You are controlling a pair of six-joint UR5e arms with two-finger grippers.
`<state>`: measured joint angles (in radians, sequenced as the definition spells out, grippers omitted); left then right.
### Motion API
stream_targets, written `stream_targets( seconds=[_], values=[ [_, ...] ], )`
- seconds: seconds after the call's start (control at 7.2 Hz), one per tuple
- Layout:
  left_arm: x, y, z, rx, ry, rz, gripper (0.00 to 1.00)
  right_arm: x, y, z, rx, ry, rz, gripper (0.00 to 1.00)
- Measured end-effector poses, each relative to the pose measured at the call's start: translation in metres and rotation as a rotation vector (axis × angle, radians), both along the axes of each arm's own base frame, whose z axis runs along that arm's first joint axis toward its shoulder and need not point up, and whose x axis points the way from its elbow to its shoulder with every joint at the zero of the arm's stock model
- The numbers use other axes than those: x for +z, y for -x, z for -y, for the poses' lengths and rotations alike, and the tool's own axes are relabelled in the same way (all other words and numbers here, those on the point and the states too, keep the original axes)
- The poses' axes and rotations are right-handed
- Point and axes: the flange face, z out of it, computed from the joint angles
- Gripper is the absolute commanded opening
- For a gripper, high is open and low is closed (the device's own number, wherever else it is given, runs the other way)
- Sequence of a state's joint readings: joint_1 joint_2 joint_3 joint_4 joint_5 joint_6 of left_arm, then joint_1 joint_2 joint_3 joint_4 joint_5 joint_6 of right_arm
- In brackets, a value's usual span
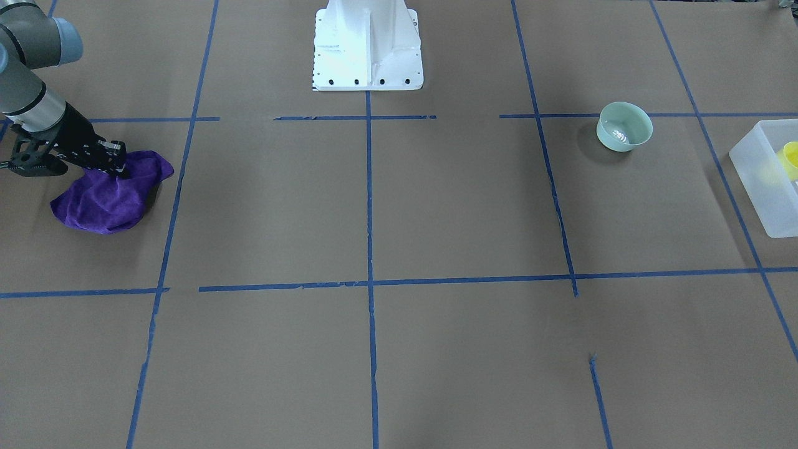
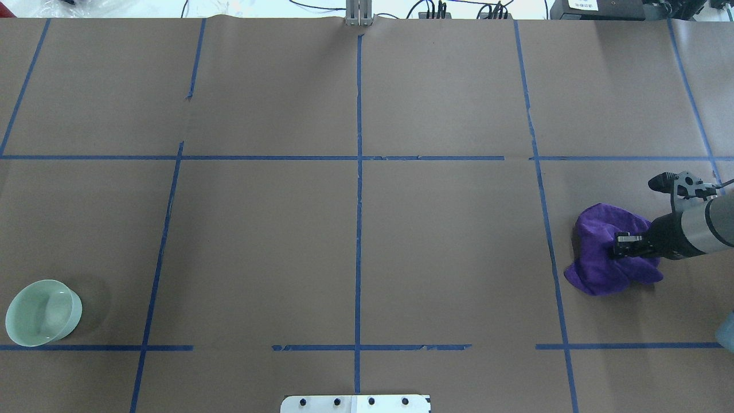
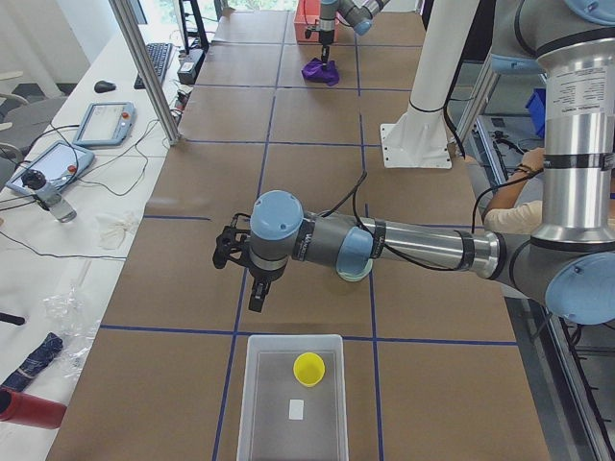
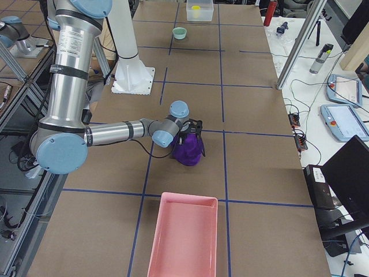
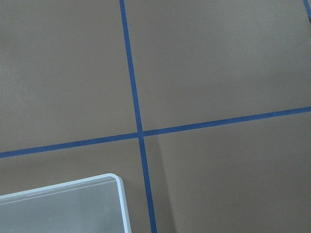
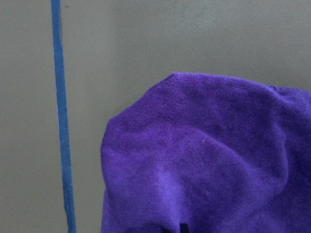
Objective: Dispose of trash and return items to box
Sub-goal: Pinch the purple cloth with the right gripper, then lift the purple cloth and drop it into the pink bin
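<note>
The yellow cup (image 1: 790, 159) stands inside the frosted box (image 1: 757, 181) at the table's end on my left; both show in the exterior left view, cup (image 3: 308, 368) and box (image 3: 259, 403). The mint-green bowl (image 1: 624, 126) sits upright on the table near the box, and also shows in the overhead view (image 2: 43, 312). My left gripper (image 3: 258, 293) hangs just past the box's far edge; I cannot tell if it is open. My right gripper (image 2: 616, 246) is down on a crumpled purple cloth (image 2: 608, 252), its fingers closed into the fabric (image 6: 204, 160).
A pink tray (image 4: 184, 236) lies at the table's end on my right, near the cloth. The white robot base (image 1: 368, 50) stands at the back middle. Blue tape lines cross the brown table. The box's corner (image 5: 73, 204) shows in the left wrist view.
</note>
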<state>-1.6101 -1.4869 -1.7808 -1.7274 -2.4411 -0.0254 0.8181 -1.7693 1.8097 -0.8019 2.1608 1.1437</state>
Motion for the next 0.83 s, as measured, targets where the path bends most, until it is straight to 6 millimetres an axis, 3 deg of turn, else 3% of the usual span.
stream_targets(
  seconds=[0.14, 0.42, 0.56, 0.83],
  values=[
    [-0.001, -0.004, 0.000, 0.005, 0.006, -0.023, 1.00, -0.008, -0.030, 0.013, 0.018, -0.014, 0.036, 0.00],
    [-0.006, -0.026, 0.004, 0.023, 0.019, -0.053, 1.00, -0.025, -0.133, 0.041, 0.084, -0.059, 0.148, 0.00],
    [-0.008, -0.037, 0.005, 0.026, 0.023, -0.062, 1.00, -0.030, -0.190, 0.044, 0.141, -0.084, 0.196, 0.00],
    [-0.011, -0.046, 0.006, 0.026, 0.026, -0.071, 1.00, -0.022, -0.277, 0.034, 0.260, -0.122, 0.216, 0.00]
  ],
)
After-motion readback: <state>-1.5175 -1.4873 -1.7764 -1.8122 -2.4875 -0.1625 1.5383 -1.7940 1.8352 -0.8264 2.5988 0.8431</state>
